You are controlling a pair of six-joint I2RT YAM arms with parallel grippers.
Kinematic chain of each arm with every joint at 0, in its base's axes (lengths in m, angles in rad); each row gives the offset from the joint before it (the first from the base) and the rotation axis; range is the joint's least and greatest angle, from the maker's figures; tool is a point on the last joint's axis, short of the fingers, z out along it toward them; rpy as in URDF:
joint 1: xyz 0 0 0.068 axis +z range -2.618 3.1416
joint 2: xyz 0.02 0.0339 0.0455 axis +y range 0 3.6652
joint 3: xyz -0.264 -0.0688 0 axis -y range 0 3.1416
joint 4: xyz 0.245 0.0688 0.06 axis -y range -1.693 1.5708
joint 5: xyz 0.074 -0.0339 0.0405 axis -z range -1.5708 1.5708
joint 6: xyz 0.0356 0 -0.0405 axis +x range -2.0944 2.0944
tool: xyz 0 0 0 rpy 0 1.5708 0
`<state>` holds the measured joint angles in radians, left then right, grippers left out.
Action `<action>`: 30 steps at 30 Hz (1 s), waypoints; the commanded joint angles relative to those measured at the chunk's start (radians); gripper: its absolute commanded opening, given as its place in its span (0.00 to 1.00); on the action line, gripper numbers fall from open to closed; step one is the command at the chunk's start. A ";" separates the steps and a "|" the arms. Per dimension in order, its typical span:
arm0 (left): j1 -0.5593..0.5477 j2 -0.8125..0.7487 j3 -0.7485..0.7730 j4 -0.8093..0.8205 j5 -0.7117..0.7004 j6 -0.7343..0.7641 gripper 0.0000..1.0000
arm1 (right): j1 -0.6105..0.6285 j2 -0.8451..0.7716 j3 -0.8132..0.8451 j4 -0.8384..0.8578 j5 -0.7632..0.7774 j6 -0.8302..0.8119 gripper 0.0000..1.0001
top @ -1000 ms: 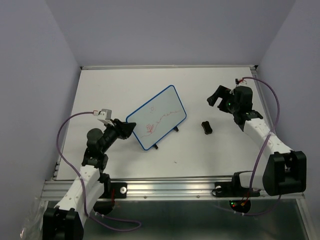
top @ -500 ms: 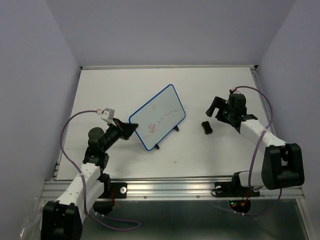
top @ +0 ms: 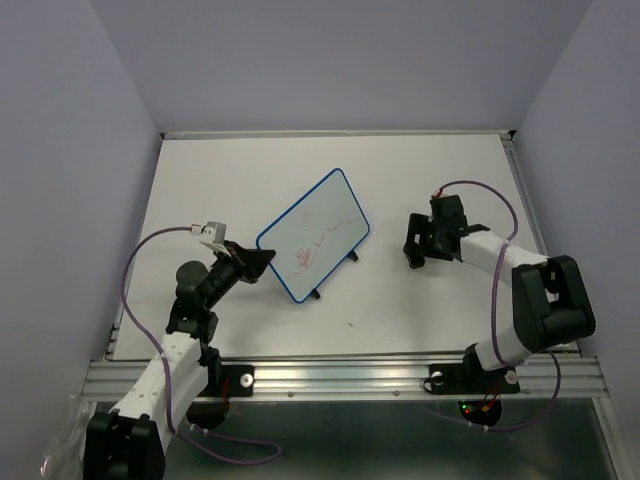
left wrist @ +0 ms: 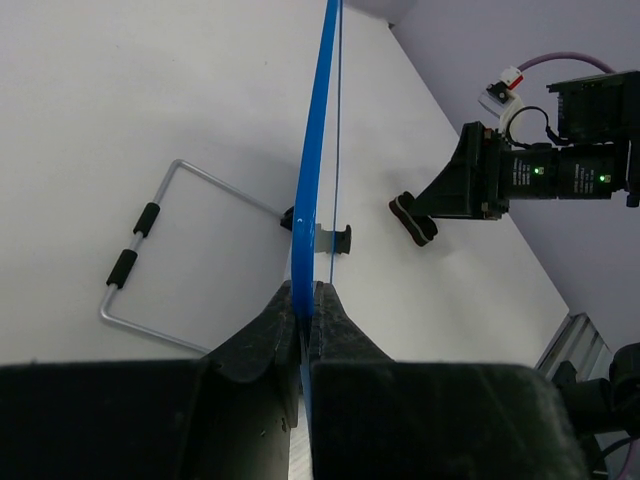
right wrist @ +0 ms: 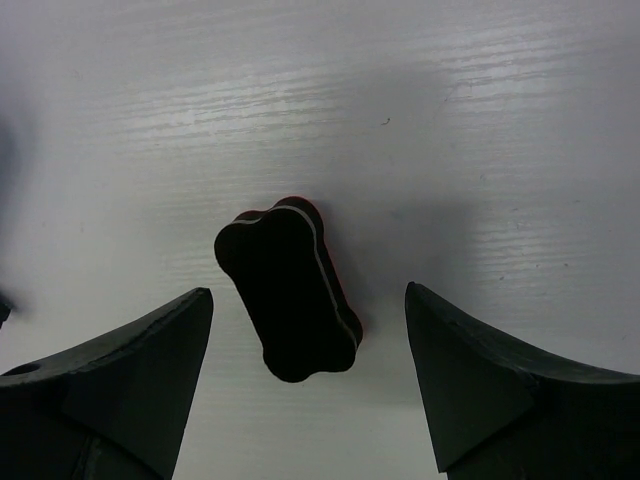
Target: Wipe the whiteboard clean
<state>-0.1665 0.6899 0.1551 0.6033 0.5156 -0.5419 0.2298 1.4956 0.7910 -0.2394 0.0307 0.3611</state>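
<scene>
The whiteboard (top: pixel 318 228) stands tilted on its black feet mid-table, blue-framed, with red scribbles (top: pixel 300 256) on its face. My left gripper (top: pixel 263 262) is shut on its lower left edge. In the left wrist view the blue frame (left wrist: pixel 316 150) runs edge-on into the left gripper (left wrist: pixel 308 292), pinched between both jaws. A small black bone-shaped eraser (right wrist: pixel 290 295) with a red-and-white layer lies flat on the table. My right gripper (right wrist: pixel 308 292) is open around it, one finger on each side, touching neither side. From above, the right gripper (top: pixel 414 250) partly covers the eraser.
A bent wire stand (left wrist: pixel 150 250) with black sleeves props the board from behind. The eraser (left wrist: pixel 413 218) and the right gripper (left wrist: pixel 470 185) lie to the board's right. Purple walls enclose the table; an aluminium rail (top: pixel 340 372) runs along the near edge.
My right gripper came down and left over the eraser, and its jaws have narrowed a little. My left gripper closed on the board's edge, and the board shifted slightly.
</scene>
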 commanded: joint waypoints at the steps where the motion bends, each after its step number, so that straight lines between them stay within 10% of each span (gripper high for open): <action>1: 0.005 -0.049 -0.031 0.015 -0.063 0.002 0.00 | 0.019 0.023 0.059 -0.001 0.032 -0.027 0.82; 30: -0.059 -0.070 -0.040 -0.037 -0.135 -0.003 0.00 | 0.060 -0.030 -0.001 0.164 -0.173 -0.085 0.16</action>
<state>-0.2180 0.6151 0.0982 0.6010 0.4290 -0.5644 0.2630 1.5486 0.8043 -0.1974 0.0200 0.3206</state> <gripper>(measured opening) 0.143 0.425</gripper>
